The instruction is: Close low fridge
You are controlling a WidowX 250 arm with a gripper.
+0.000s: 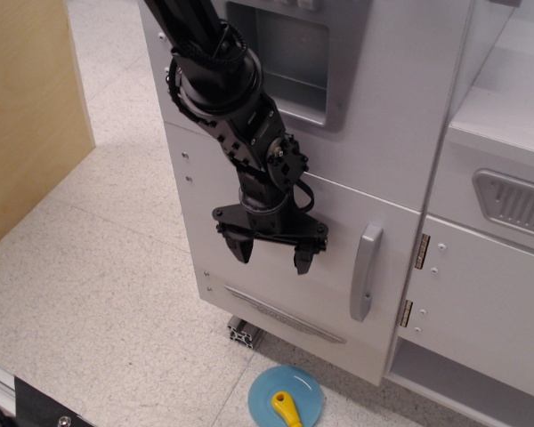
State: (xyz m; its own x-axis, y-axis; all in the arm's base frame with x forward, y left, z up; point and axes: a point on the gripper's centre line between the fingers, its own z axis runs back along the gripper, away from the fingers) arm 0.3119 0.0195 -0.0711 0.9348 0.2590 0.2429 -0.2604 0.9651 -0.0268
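The low fridge sits directly below the white panel with the grey recessed dispenser, and its flat door looks flush with the cabinet front, no dark gap showing along the hinge side. The closing push appears to be at its end. The pincer hangs spread and empty against the door face, just left of the grey bar handle; whether its tips touch the panel cannot be told. The next move likely calls for a straight retreat away from the door without snagging the handle. The door faces outward into the room; handle and door both run vertically.
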